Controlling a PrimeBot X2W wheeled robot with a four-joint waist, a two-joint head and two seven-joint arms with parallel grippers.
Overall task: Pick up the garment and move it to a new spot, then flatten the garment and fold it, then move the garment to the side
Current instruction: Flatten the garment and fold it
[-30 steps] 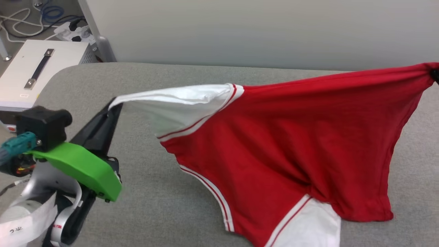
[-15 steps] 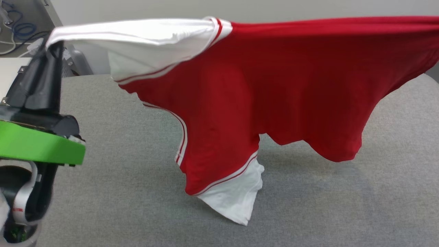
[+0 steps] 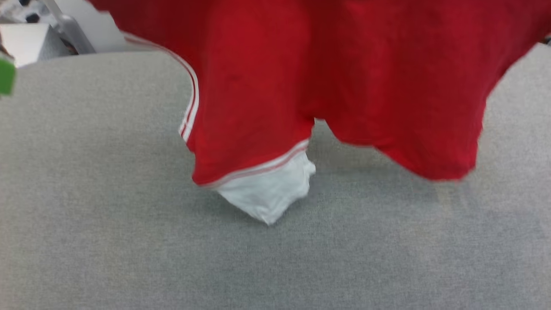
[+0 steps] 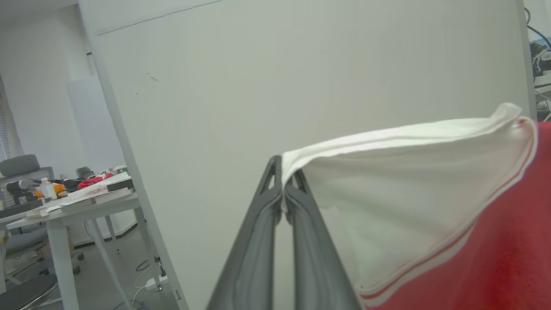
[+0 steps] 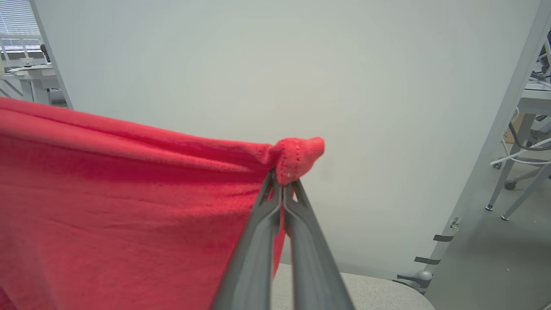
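I have the garment point(image 3: 344, 77) lifted off the grey desk point(image 3: 107, 224) and stretched between both arms, so in the head view it hangs like a red curtain across the top of the picture, a little blurred. In the left wrist view my left claw point(image 4: 283, 191) is pressed together on the edge of the upper white sleeve point(image 4: 409, 181), with the cloth pulled taut to the right and the red-and-white stripe trim running where the sleeve meets the red body. In the right wrist view my right claw point(image 5: 282, 191) is pinching a bunched red corner of the shirt, and a small nub of fabric pokes out past the fingertips. The other white sleeve point(image 3: 269, 193) dangles at the lowest point of the shirt, over the middle of the desk; its tip is very close to the surface, but I cannot tell whether it touches. To the right of it a lobe of red hem point(image 3: 430, 159) sags clear above the desk. A pale partition wall point(image 5: 258, 64) stands at the far side behind the shirt.
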